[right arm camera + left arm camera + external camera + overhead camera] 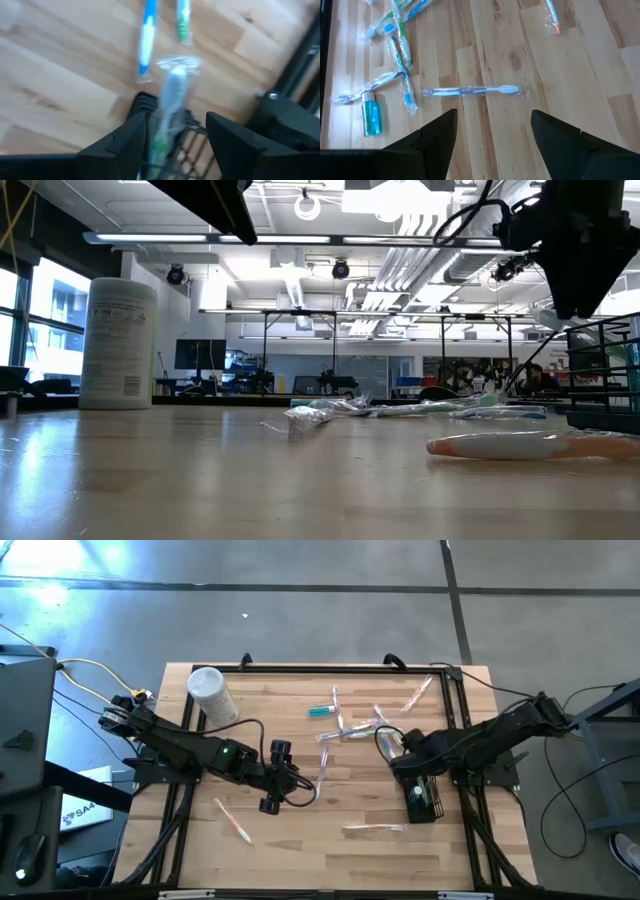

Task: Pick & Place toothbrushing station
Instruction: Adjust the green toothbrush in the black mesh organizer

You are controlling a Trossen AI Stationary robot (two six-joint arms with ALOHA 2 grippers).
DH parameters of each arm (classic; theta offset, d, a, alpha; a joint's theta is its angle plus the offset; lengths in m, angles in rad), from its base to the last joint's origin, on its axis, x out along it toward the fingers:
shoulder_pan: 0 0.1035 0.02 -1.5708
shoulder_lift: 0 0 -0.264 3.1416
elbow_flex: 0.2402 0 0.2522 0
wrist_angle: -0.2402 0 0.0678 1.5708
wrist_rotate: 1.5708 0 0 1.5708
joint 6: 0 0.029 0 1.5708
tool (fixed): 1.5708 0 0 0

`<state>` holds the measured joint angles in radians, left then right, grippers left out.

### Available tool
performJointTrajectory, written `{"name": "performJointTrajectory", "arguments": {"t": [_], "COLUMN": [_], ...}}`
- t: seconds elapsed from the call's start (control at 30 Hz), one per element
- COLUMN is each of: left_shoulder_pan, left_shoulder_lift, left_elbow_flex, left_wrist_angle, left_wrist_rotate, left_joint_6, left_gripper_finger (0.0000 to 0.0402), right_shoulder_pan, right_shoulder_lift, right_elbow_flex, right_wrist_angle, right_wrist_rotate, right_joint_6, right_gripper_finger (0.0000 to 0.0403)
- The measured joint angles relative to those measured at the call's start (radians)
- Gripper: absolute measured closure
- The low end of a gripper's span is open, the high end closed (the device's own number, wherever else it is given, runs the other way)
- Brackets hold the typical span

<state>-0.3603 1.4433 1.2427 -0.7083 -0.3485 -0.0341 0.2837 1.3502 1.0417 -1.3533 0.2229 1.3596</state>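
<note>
The black wire-mesh holder (422, 798) stands on the wooden table toward its right side. My right gripper (177, 125) hangs over the holder (145, 102), pointing steeply down and open. A clear-wrapped toothbrush (172, 95) stands between its fingers with its lower end in the holder. My left gripper (492, 117) is open above the table's middle, just short of a wrapped white toothbrush (470, 91) that lies flat. Several more wrapped toothbrushes (355, 725) and a small teal bottle lie at the far middle. My right gripper has the wrapped toothbrush between its open fingers, closest to one finger (127, 137). Whether that finger touches the wrap I cannot tell. The toothbrush's lower end is down in the holder and its head end (175, 67) sticks up, tilted.
A white canister (212, 695) stands at the far left of the table. Single toothbrushes lie near the front left (232, 819), front right (372, 829) and far right (418, 693). A black frame rail (460, 710) runs along the table's right side.
</note>
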Motion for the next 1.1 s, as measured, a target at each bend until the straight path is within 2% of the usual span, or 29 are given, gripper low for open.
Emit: {"name": "performJointTrajectory", "arguments": {"t": [0.2,0.47,0.9,1.1], "left_shoulder_pan": [0.000,0.000,0.000,0.000], "left_shoulder_lift": [0.000,0.000,0.000,0.000], "left_elbow_flex": [0.000,0.000,0.000,0.000], "left_wrist_angle": [0.003,0.002,0.002,0.002], "left_wrist_rotate": [0.000,0.000,0.000,0.000], "left_joint_6": [0.002,0.002,0.002,0.002], "left_gripper_finger": [0.0151,0.0151,0.0151,0.0151], "right_shoulder_pan": [0.000,0.000,0.000,0.000], "right_shoulder_lift": [0.000,0.000,0.000,0.000], "right_elbow_flex": [-0.001,-0.001,-0.001,-0.001], "right_wrist_angle": [0.037,0.057,0.059,0.057], "right_wrist_rotate": [0.049,0.090,0.089,0.090], "right_joint_6": [0.002,0.002,-0.002,-0.019], "right_gripper_finger": [0.0221,0.0272,0.0390,0.0398]}}
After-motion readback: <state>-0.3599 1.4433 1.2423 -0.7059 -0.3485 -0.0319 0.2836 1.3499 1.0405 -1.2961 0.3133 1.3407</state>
